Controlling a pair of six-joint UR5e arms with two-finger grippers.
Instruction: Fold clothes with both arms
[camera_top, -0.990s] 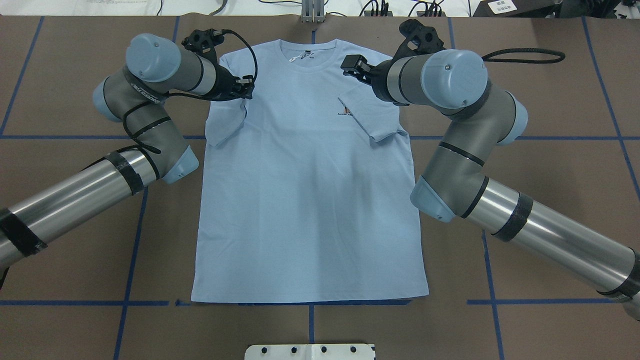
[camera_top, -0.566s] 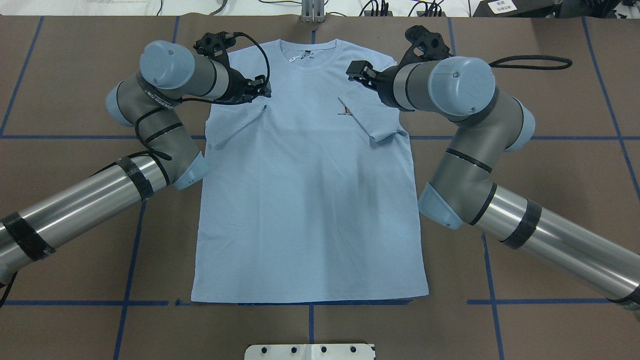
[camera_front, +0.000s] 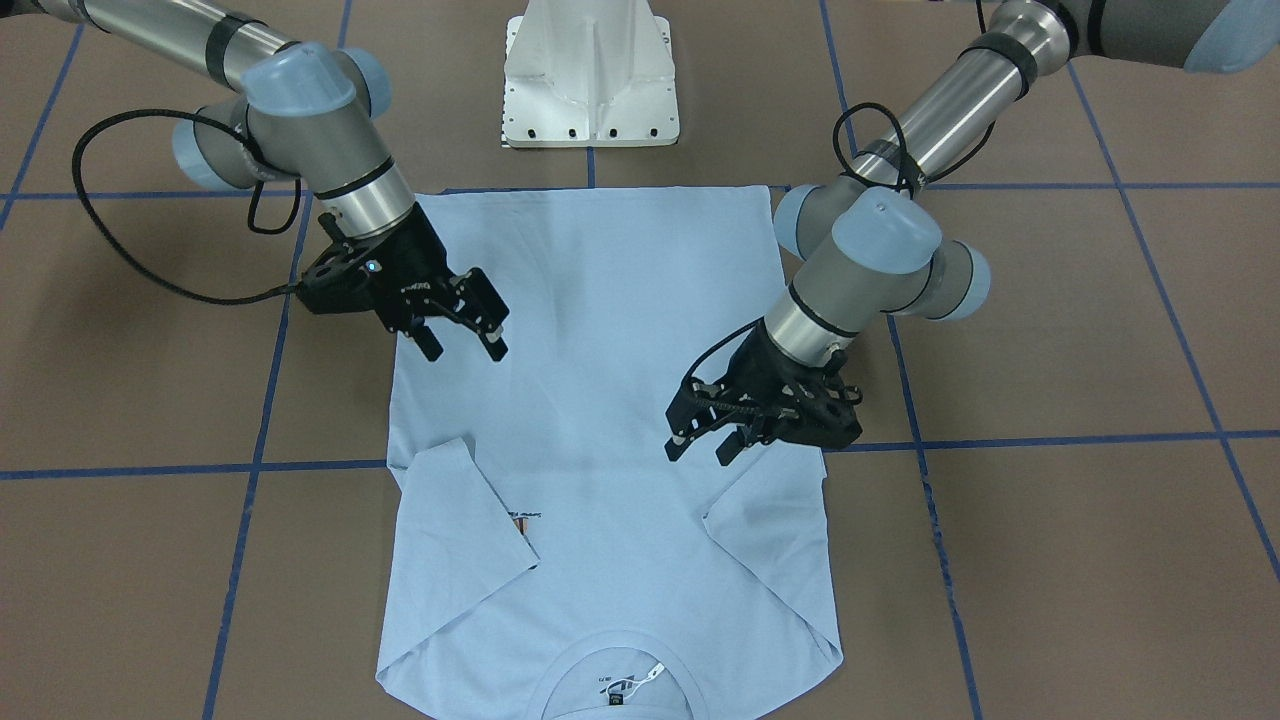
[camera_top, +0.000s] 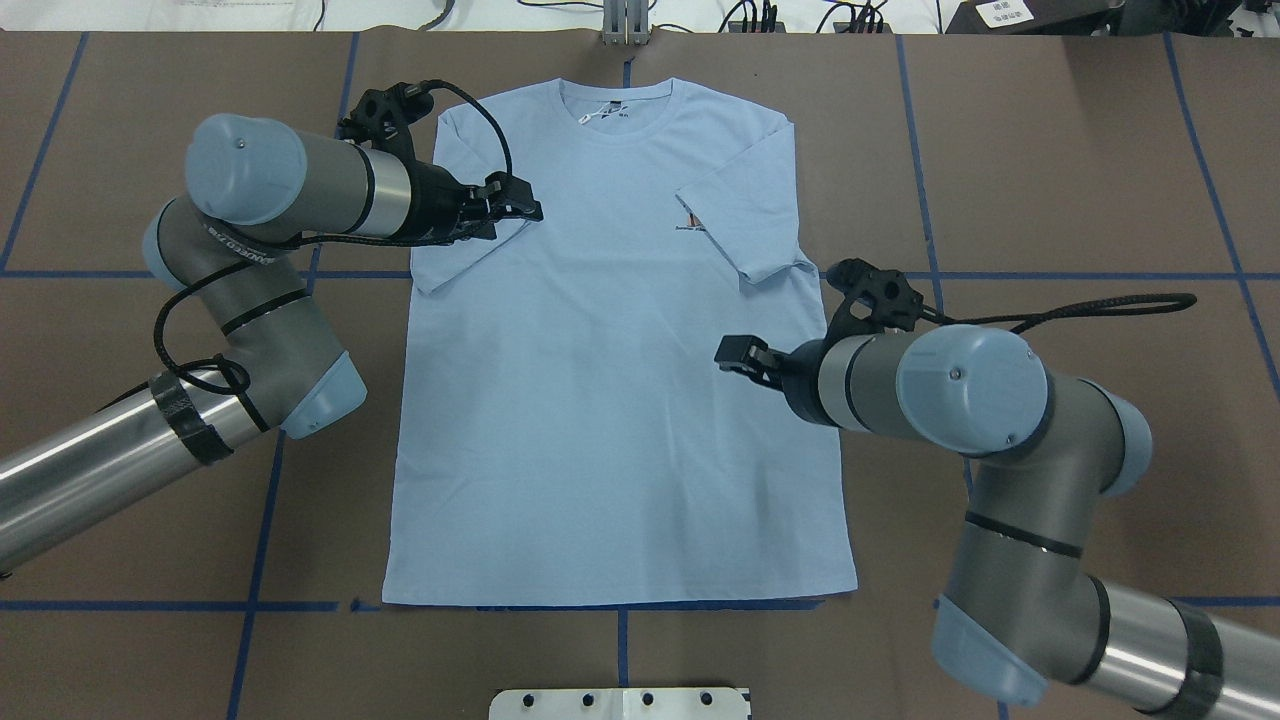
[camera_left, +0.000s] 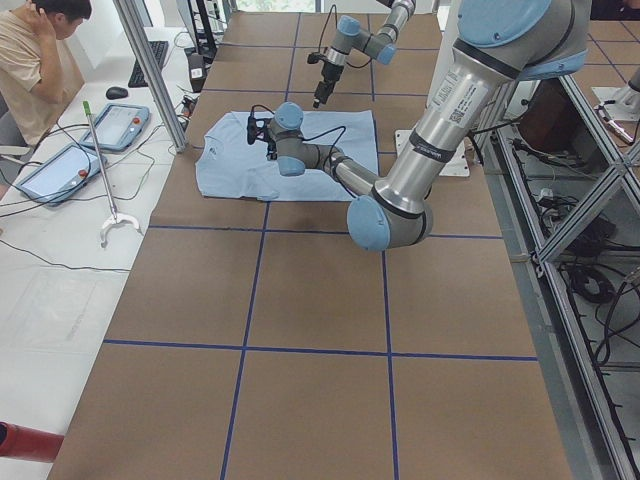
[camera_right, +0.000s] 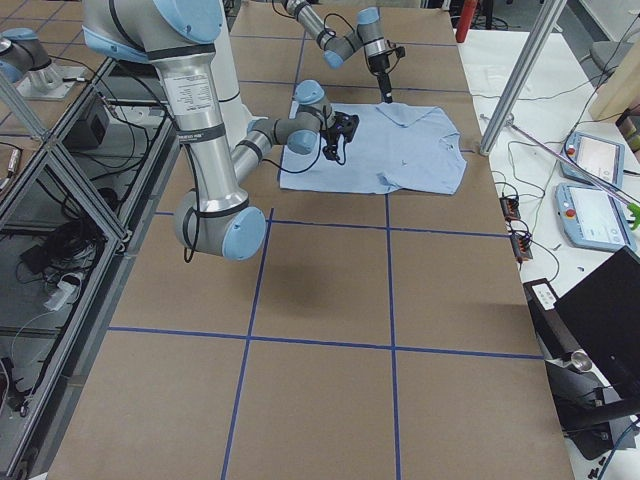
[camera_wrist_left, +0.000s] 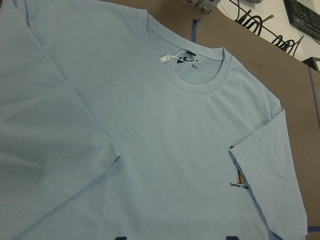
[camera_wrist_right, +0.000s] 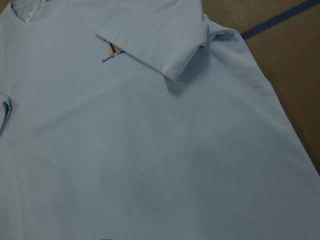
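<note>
The clothes are one light blue T-shirt (camera_top: 610, 420) lying flat and face up on the brown table, its collar at the far side. Both short sleeves are folded inward onto the chest. The right sleeve (camera_top: 745, 230) partly covers the small palm-tree print (camera_top: 690, 222). The white neck tag (camera_front: 640, 680) shows inside the collar. My left gripper (camera_top: 522, 210) hovers open and empty over the folded left sleeve (camera_top: 455, 260). My right gripper (camera_top: 732, 354) is open and empty above the shirt's right side at mid-length. In the front view the left gripper (camera_front: 700, 450) and right gripper (camera_front: 465, 350) both show spread fingers.
The white pedestal base (camera_front: 590, 80) stands at the robot's side of the table, just beyond the shirt's hem. Blue tape lines (camera_top: 260, 500) cross the brown table. A person (camera_left: 35, 60) sits at a side bench with tablets (camera_left: 120, 125) and cables.
My right gripper has moved from the collar area back toward the robot, to the shirt's right side. The left gripper has let go of the left sleeve, which now lies folded inward.
</note>
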